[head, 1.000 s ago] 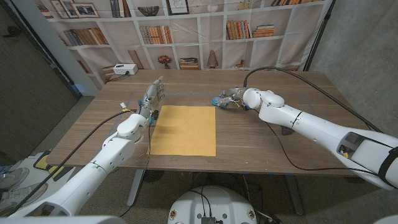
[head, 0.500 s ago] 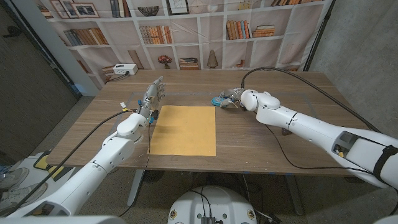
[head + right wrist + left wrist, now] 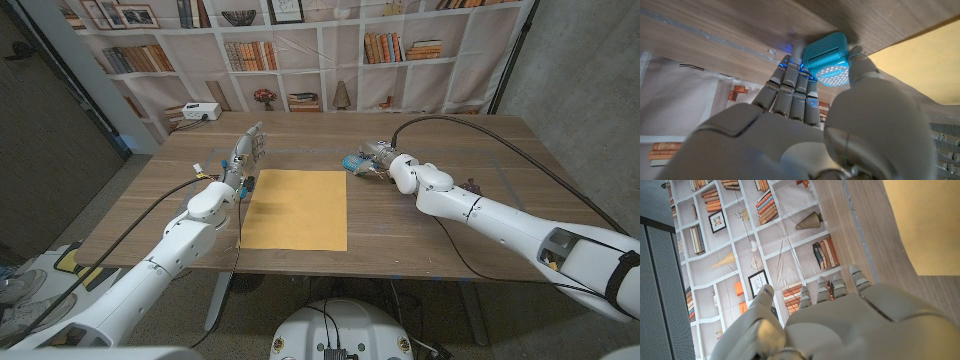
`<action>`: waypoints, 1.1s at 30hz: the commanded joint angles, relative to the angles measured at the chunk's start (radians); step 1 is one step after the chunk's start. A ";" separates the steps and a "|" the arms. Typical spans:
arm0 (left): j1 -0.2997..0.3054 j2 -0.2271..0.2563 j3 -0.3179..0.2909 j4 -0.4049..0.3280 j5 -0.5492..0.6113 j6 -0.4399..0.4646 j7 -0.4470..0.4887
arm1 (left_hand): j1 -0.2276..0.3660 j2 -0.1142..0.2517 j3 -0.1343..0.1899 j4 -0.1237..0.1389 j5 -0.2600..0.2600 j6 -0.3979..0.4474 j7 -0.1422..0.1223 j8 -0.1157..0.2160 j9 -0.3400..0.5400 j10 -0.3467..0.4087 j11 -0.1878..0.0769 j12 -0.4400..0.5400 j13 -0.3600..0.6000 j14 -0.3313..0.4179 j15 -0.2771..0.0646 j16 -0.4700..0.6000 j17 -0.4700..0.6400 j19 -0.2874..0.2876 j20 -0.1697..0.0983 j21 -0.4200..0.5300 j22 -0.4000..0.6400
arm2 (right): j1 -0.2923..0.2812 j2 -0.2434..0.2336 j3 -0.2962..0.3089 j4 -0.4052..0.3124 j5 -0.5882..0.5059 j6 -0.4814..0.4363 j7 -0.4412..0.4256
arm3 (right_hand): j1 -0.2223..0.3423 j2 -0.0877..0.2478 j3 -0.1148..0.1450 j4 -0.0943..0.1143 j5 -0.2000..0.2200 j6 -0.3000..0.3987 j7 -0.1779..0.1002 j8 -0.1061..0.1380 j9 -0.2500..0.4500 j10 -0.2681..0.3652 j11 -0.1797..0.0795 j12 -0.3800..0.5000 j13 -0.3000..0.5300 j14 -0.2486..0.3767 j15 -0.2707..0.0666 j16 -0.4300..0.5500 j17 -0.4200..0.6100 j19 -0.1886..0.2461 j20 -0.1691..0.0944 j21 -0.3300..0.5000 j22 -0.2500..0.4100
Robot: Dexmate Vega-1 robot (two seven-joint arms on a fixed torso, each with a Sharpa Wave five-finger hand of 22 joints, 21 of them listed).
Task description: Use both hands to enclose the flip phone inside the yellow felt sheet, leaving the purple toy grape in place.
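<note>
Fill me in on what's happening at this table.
The robot's right hand is at the teal flip phone, fingers and thumb on either side of it, just off the far right corner of the yellow felt sheet. The left hand stands open beside the sheet's left edge. The sheet lies flat, unfolded. The purple toy grape sits behind the right arm.

One wooden table point(image 3: 390, 235), that's the stage. On it, one yellow felt sheet point(image 3: 295, 208), just the one. One teal flip phone point(image 3: 353, 163). Two robot hands: left hand point(image 3: 245, 155), right hand point(image 3: 375, 158). Two white arms, the left arm point(image 3: 190, 235) and the right arm point(image 3: 500, 222). One small dark thing point(image 3: 469, 187) beside the right forearm, too small to name. And one white box point(image 3: 200, 111) at the far corner.
</note>
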 commanded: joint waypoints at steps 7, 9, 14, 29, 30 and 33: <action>0.013 0.046 0.013 -0.056 0.055 0.048 0.030 | -0.011 0.002 0.003 -0.001 0.005 -0.006 0.003 -0.002 0.005 -0.004 0.001 -0.002 0.002 -0.006 0.005 -0.001 0.004 -0.004 0.005 -0.004 0.002 | -0.168 -0.033 0.137 -0.166 0.017 0.026 -0.259 | 0.181 0.178 0.013 0.009 -0.006 0.262 -0.171 0.068 0.006 0.226 -0.119 0.077 0.126 0.125 -0.184 0.014 0.013 0.013 0.006 0.012 0.006; 0.014 0.050 0.014 -0.060 0.062 0.050 0.033 | -0.011 0.002 0.004 -0.001 0.005 -0.006 0.003 -0.002 0.005 -0.004 0.002 -0.002 0.002 -0.006 0.005 -0.001 0.004 -0.005 0.005 -0.005 0.002 | -0.177 -0.037 0.147 -0.179 0.029 0.034 -0.255 | 0.182 0.176 0.013 0.008 -0.006 0.265 -0.171 0.069 0.007 0.229 -0.119 0.080 0.129 0.130 -0.184 0.013 0.014 0.014 0.006 0.013 0.006; 0.026 0.072 0.010 -0.090 0.085 0.059 0.049 | -0.011 0.001 0.004 -0.002 0.004 -0.007 0.002 -0.003 0.005 -0.006 0.002 -0.002 0.002 -0.009 0.000 -0.003 0.004 -0.011 0.005 -0.009 0.002 | -0.208 -0.069 0.191 -0.226 0.113 0.114 -0.215 | 0.181 0.176 0.013 0.010 -0.006 0.269 -0.167 0.071 0.007 0.226 -0.118 0.085 0.135 0.131 -0.184 0.010 0.016 0.013 0.006 0.014 0.006; 0.087 0.117 -0.036 -0.177 0.094 0.084 0.091 | -0.014 -0.002 0.002 -0.005 0.004 -0.001 0.004 0.000 0.005 -0.001 0.004 -0.001 0.003 -0.009 -0.002 -0.002 0.003 -0.022 0.005 -0.016 0.003 | -0.199 -0.086 0.206 -0.255 0.231 0.291 -0.021 | 0.195 0.169 0.018 0.004 -0.006 0.279 -0.157 0.073 0.007 0.227 -0.110 0.092 0.136 0.120 -0.182 -0.007 0.022 -0.003 0.011 0.013 0.007; 0.088 0.118 -0.037 -0.179 0.095 0.085 0.092 | -0.014 -0.003 0.002 -0.005 0.004 -0.001 0.004 0.000 0.005 0.000 0.005 0.000 0.003 -0.009 -0.003 -0.002 0.003 -0.022 0.005 -0.017 0.003 | -0.198 -0.083 0.203 -0.256 0.230 0.294 -0.012 | 0.198 0.168 0.019 0.003 -0.006 0.284 -0.156 0.075 0.007 0.227 -0.110 0.093 0.136 0.120 -0.181 -0.008 0.023 -0.003 0.011 0.013 0.007; 0.087 0.119 -0.040 -0.177 0.095 0.081 0.086 | -0.015 -0.003 0.002 -0.005 0.004 -0.001 0.005 0.000 0.005 0.001 0.005 0.000 0.003 -0.009 -0.004 -0.002 0.003 -0.022 0.005 -0.017 0.003 | -0.191 -0.073 0.195 -0.248 0.235 0.315 0.015 | 0.199 0.167 0.019 0.003 -0.006 0.289 -0.154 0.076 0.007 0.230 -0.108 0.094 0.134 0.120 -0.182 -0.011 0.024 -0.004 0.013 0.014 0.007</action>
